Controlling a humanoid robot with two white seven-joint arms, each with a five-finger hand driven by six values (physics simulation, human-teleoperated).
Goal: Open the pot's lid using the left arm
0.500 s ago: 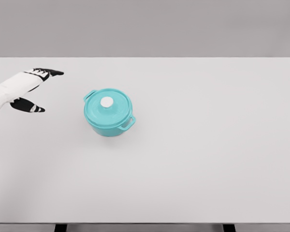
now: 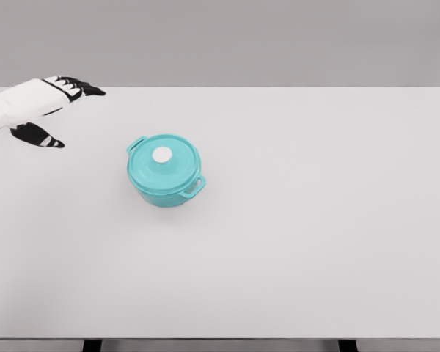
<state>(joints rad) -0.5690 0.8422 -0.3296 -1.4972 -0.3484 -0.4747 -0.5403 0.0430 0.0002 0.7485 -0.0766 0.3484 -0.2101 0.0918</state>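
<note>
Left robot hand (image 2: pixel 40 110) hovered over the far-left part of the tabletop (image 2: pixel 301 242), its fingers (image 2: pixel 79 88) apart and stretched toward the right, thumb hanging below — it held nothing. It stood well apart from the pot (image 2: pixel 166 171), which sat upright left of the middle, one handle pointing back-left, the other front-right. The lid (image 2: pixel 163 160) lay closed on the pot, its white knob (image 2: pixel 162 155) in the centre. No right arm showed. To do the reach well, I judged the hand should travel right and toward the camera, come above the knob, then descend straight — pinching the knob squarely so the lid would lift without dragging the pot.
</note>
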